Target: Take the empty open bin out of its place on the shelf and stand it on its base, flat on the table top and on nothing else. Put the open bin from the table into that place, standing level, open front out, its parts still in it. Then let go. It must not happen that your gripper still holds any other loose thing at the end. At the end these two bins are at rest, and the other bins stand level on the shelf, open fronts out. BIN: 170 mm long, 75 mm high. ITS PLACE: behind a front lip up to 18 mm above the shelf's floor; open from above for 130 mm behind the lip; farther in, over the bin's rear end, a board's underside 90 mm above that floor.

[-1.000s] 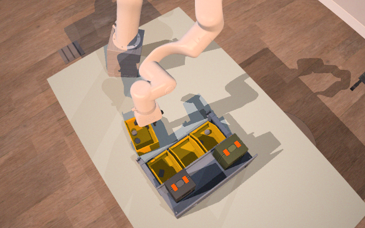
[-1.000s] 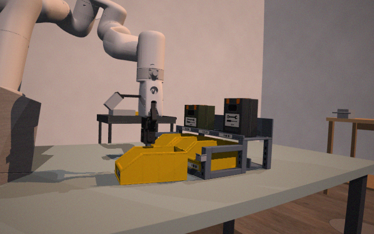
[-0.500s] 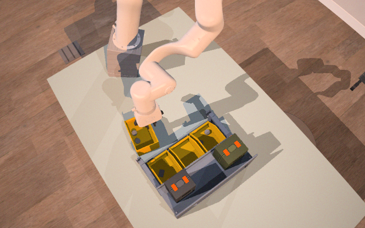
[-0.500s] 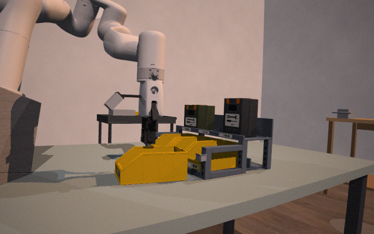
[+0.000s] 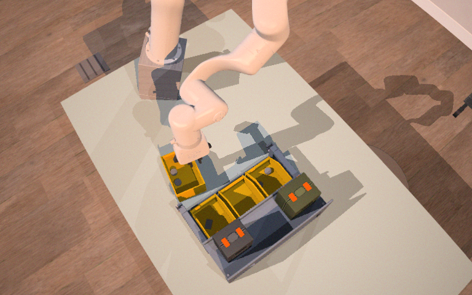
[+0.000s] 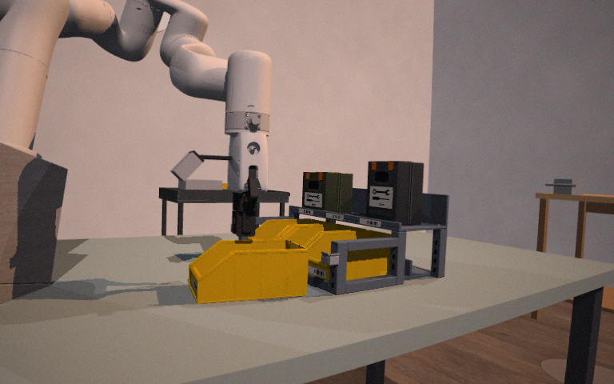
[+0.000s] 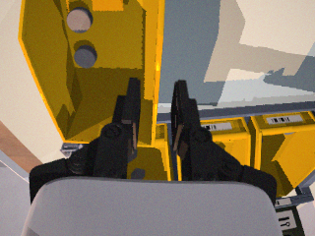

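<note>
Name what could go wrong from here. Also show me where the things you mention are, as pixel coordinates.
The gripper (image 5: 195, 162) (image 6: 243, 233) (image 7: 157, 94) is parted over one side wall of the table bin (image 5: 200, 174) (image 6: 253, 276) (image 7: 158, 59); coming down off-line, a finger might strike the rim. Gripped by that one wall, the bin could tilt, and its loose round parts (image 5: 173, 171) (image 7: 80, 20) might slide.

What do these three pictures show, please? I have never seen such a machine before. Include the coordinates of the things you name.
It is one white robot arm with a black gripper (image 6: 245, 230) (image 7: 157, 94). The first picture looks down from above, the second from the side, and the third from the arm's wrist, past the fingers.

On the table (image 5: 393, 239) (image 6: 452, 312) stand a yellow bin (image 5: 190, 180) (image 6: 253, 276) (image 7: 105, 84) with two round parts inside, and a grey shelf (image 5: 285, 160) (image 6: 396, 253). The shelf carries three more yellow bins and two dark boxes.

The gripper is partly open above the bin's side wall and holds nothing.
</note>
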Controlling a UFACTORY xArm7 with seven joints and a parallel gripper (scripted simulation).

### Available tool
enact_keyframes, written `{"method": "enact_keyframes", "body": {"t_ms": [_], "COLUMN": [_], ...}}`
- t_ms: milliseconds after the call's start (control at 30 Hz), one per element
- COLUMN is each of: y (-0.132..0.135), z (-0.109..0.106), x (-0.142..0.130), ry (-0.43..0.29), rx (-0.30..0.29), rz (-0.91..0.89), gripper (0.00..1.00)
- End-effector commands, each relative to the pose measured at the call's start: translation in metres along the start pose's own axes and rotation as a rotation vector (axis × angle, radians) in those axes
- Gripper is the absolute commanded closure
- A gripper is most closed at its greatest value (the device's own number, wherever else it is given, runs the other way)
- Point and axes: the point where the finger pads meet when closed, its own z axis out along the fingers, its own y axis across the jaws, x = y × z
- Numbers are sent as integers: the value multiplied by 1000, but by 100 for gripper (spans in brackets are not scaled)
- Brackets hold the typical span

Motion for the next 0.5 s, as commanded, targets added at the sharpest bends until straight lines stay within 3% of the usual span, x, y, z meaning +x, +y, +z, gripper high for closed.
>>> {"method": "enact_keyframes", "body": {"t_ms": [0,467], "y": [-1,-1], "z": [-1,10], "x": [-1,-1], "ry": [-3,-3], "rx": [1,1], "rz": [1,1], "gripper": [74,74]}}
